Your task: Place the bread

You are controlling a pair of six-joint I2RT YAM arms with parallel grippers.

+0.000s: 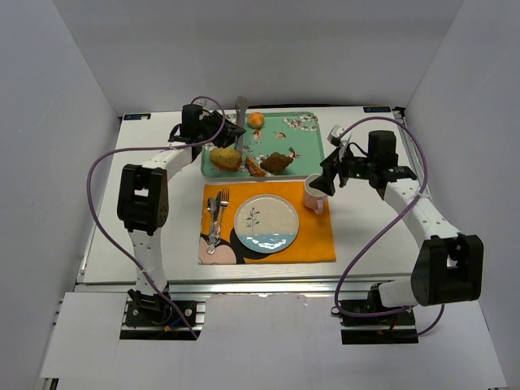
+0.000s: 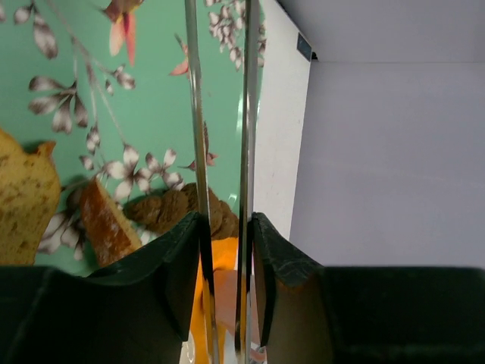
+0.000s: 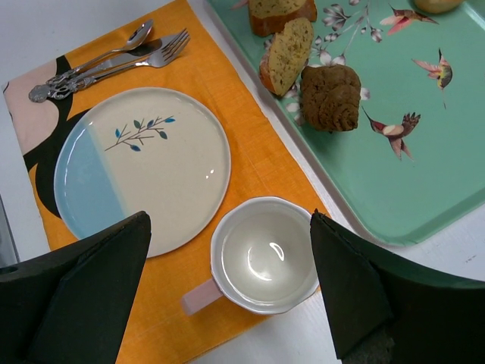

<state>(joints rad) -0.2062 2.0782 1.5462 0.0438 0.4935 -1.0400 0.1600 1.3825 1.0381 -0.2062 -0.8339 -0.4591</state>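
Bread (image 1: 256, 119) on tray (image 1: 302, 148), untouched; L jaws snug on tongs (image 2: 248, 114); R jaws wide apart above cup (image 3: 265, 258).

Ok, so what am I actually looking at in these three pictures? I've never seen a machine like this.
Two robot arms, left and right, are bolted to the near edge of a table. One picture looks down from above. The other two come from a camera on each wrist. On the table sits a green tray with a small round bun, a bread slice and a dark brown piece. Beside it, an orange mat carries a plate, cutlery and a cup. The left claw grips metal tongs over the tray. The right claw is open and empty, hovering above the cup.
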